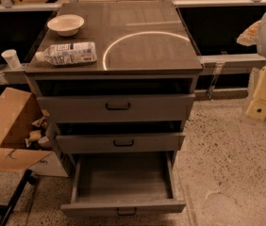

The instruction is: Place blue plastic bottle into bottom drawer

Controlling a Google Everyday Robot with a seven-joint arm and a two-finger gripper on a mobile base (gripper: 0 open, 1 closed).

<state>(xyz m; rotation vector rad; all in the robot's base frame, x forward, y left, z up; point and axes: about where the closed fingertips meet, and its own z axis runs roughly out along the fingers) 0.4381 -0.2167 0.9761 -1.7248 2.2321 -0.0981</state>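
Clearly, the clear, bluish plastic bottle point(67, 53) with a white label and white cap lay on its side on the near left part of the dark grey cabinet top point(147, 22), its cap pointing left and its body close to the near edge. Just beyond it, toward the far left corner, sat a shallow cream round bowl point(65, 24), apart from the bottle. A thin bright ring of reflected light point(142, 46) curved across the middle of the top. Below, the cabinet showed 3 grey drawers with small dark bar handles: the 2 shallower drawers, the upper point(118, 106) and the middle point(121, 142), each stood slightly out, and the deep grey bottom drawer point(123, 178) was pulled far out toward the near side, its inside open to view from above. The robot's pale gripper point(263, 100) hung at the far right edge of the scene, beside the cabinet and well apart from the bottle; how wide it stood could not be told, and it had no hold on the bottle. To the left of the cabinet an open brown cardboard box point(8, 126) rested on the speckled floor point(227, 149), and a small white paper cup point(11, 58) stood on a ledge further left.
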